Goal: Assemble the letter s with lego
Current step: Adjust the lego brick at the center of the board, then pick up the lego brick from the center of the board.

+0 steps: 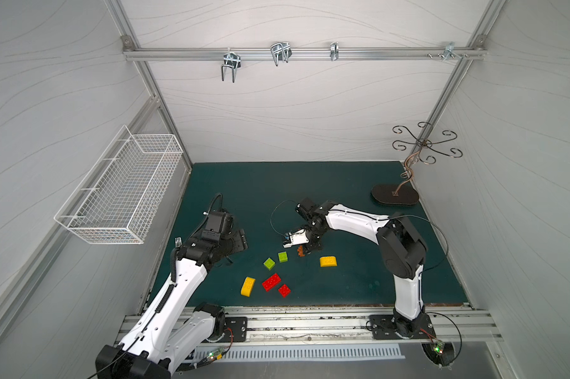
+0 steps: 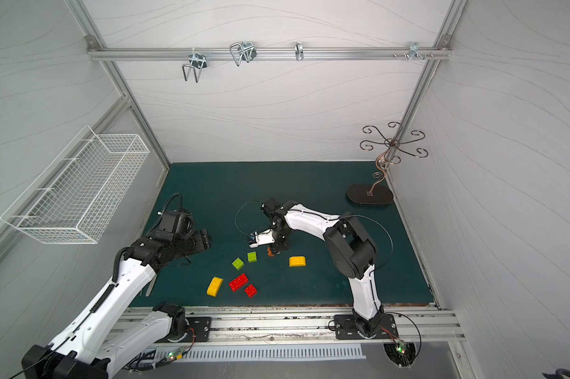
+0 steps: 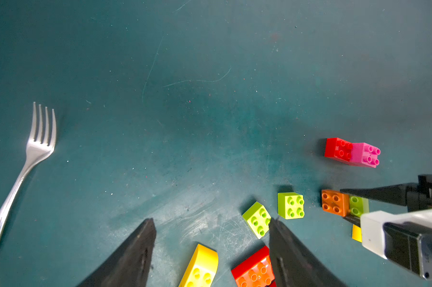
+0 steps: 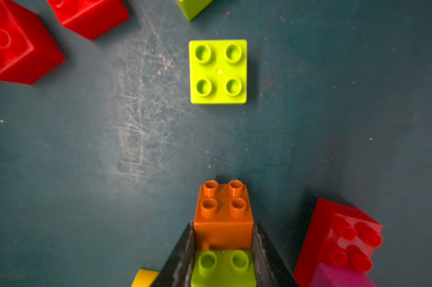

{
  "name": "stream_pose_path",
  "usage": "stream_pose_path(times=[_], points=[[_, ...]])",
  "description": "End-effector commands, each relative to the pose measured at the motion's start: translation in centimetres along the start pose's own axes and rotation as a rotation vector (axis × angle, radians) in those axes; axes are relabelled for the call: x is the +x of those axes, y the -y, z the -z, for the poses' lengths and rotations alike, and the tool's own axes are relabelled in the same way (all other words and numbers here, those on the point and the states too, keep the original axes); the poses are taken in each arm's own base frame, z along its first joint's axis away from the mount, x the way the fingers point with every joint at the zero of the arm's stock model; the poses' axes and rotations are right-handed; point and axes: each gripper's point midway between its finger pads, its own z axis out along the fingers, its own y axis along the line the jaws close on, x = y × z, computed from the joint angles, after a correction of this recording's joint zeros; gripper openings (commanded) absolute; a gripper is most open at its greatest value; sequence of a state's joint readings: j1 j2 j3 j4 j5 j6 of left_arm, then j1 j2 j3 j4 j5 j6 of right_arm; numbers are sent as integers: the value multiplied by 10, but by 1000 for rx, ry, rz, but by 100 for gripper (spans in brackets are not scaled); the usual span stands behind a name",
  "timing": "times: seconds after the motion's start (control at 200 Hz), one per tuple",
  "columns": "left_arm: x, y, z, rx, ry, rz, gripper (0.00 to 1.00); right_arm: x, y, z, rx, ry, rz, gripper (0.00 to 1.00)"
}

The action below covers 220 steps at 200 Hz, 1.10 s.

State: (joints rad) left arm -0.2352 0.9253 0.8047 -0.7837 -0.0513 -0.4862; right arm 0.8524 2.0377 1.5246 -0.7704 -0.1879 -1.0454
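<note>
We are watching the right gripper (image 4: 223,225) clamping its jaws against the sides of an orange-brown brick (image 4: 223,206), with a lime green brick (image 4: 223,268) sitting right against it between the fingers (whether the pair is resting on the green mat (image 3: 210,99) we cannot tell). The left gripper (image 3: 211,221) is hanging partly open and empty. Two loose lime squares (image 3: 290,205) are lying near, and a red brick (image 3: 339,150) is touching a pink one (image 3: 365,155). Two yellow round-topped bricks (image 1: 247,286) and a red oblong (image 1: 271,282) are lying nearer the front.
</note>
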Motion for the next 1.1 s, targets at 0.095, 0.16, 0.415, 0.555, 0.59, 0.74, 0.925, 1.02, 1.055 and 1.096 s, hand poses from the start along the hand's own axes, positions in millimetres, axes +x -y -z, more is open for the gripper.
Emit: stream_pose_path(times=[0.095, 0.16, 0.415, 0.555, 0.59, 0.74, 0.925, 1.02, 1.055, 1.096], points=[[-12, 5, 5, 23, 48, 11, 75, 9, -20, 12, -25, 18, -78, 32], [-12, 5, 5, 25, 48, 11, 75, 13, -27, 11, -33, 10, -97, 34], [-12, 5, 5, 27, 47, 13, 75, 17, -39, 18, -9, 4, -111, 49], [-12, 5, 5, 26, 49, 13, 75, 7, -34, 28, 14, -6, -81, 58], [-13, 5, 5, 24, 51, 14, 75, 5, -33, 29, 13, -9, -76, 59], [-13, 5, 6, 26, 52, 14, 75, 4, -33, 27, 2, -42, -59, 61], [-13, 5, 6, 29, 53, 14, 75, 16, -43, 26, -32, -130, -33, 61], [-13, 5, 6, 30, 53, 14, 75, 20, -47, 26, -50, -161, -23, 61], [-13, 5, 6, 30, 53, 15, 75, 22, -47, 26, -52, -174, -18, 62], [-13, 5, 6, 30, 54, 16, 75, 23, -47, 25, -52, -191, -9, 62]])
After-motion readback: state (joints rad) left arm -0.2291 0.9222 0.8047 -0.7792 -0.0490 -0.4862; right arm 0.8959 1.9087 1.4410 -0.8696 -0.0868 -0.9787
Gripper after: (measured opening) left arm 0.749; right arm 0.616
